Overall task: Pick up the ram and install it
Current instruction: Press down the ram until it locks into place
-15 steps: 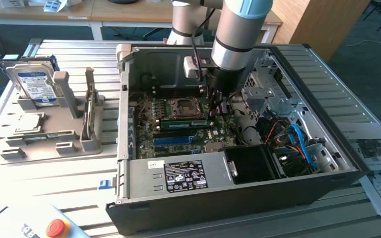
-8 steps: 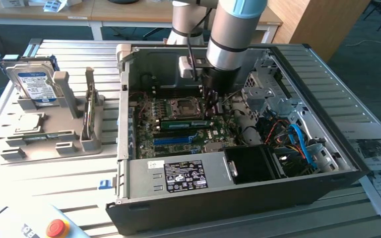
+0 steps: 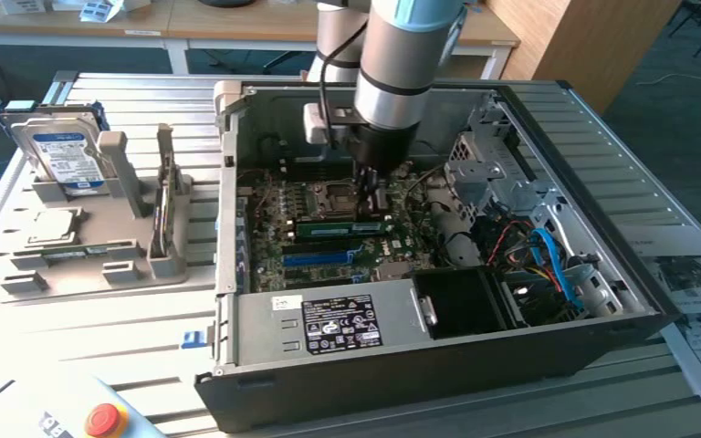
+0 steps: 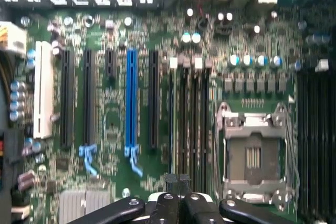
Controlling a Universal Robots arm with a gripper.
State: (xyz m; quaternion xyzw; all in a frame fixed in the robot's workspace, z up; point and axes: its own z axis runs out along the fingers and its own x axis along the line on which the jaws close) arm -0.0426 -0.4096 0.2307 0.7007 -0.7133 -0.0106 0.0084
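The ram (image 3: 340, 228), a narrow green stick, lies along a memory slot on the motherboard inside the open computer case (image 3: 594, 301). My gripper (image 3: 371, 203) reaches down into the case and hangs right over the stick's end, near the processor socket (image 3: 332, 193). In the wrist view the black fingers (image 4: 157, 205) meet with no gap, so the gripper (image 4: 178, 198) is shut, and its tips sit over the row of dark memory slots (image 4: 191, 124). Whether the tips touch the ram I cannot tell.
A grey holder (image 3: 120, 265) at the exterior view's left carries a hard drive (image 3: 65, 155) and a silver processor chip (image 3: 52, 225). Inside the case are the power supply (image 3: 326, 324), the drive cage (image 3: 496, 164) and blue cables (image 3: 551, 260). A red button (image 3: 107, 420) sits in front.
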